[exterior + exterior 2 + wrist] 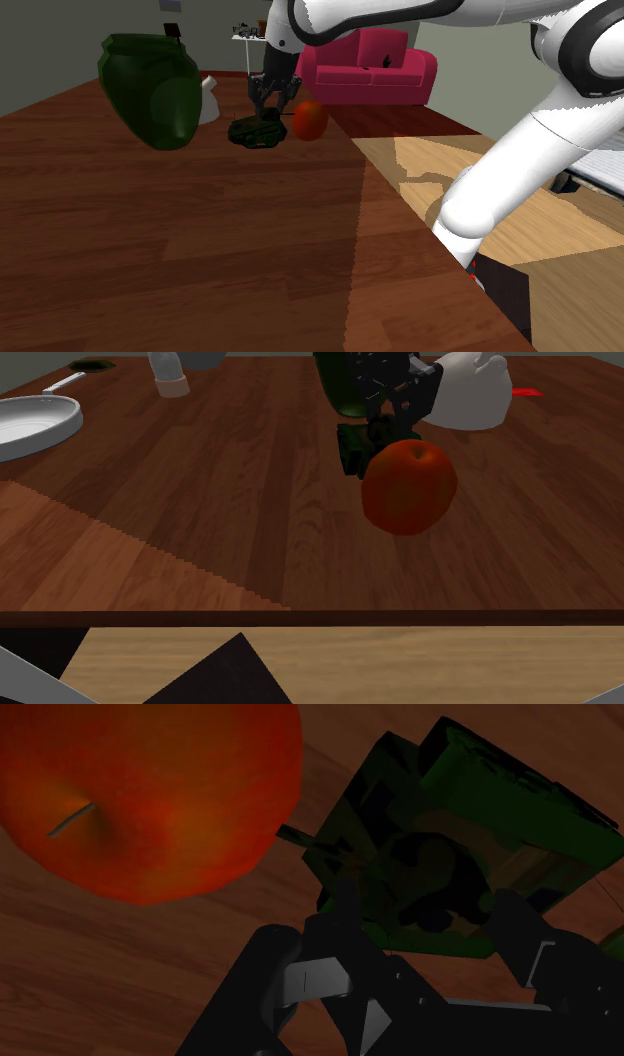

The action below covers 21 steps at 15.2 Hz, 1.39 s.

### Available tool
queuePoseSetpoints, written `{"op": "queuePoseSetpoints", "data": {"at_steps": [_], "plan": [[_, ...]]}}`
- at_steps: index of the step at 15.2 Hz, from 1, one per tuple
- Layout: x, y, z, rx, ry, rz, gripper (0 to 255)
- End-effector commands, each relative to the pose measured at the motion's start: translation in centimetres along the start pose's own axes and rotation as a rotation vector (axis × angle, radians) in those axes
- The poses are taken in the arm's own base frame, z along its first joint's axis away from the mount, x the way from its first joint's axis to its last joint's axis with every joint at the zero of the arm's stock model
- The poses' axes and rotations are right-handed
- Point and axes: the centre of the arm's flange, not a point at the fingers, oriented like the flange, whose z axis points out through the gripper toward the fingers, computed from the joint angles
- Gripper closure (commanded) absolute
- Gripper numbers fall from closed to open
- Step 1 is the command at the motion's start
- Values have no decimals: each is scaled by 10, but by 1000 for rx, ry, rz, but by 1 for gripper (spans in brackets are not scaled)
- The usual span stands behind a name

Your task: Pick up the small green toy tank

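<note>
The small dark green camouflage toy tank (253, 133) sits on the brown wooden table (180, 250), next to a red-orange apple (309, 120). My black gripper (272, 110) hangs just above the tank, fingers apart. In the wrist view the tank (450, 834) lies between the two fingers, which flank its turret; no clasp shows, and the gripper (425, 909) is open. The apple (150, 794) lies close beside the tank's barrel end. In the second exterior view the apple (408, 486) stands in front of the tank (351, 450) and hides part of it, with the gripper (385, 422) above.
A large dark green vessel (150, 90) lies tilted just beyond the tank at the shoulder view's left, with a white object (208, 100) behind it. A white pan (30, 422) sits at the second exterior view's left. The table's edge (420, 215) runs near the arm; a pink sofa (375, 65) stands behind.
</note>
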Motion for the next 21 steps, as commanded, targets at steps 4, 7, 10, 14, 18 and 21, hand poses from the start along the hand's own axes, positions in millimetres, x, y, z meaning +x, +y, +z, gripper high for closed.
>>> {"op": "queuePoseSetpoints", "data": {"at_steps": [4,7,10,14,18,21], "plan": [[0,0,1,-1,-2,-1,255],[5,-1,-14,-1,-2,-1,255],[9,-2,-30,-1,-2,-1,255],[16,-3,-50,-1,-2,-1,255],[22,-5,-70,-1,-2,-1,255],[24,-5,-76,-1,-2,-1,255]]}}
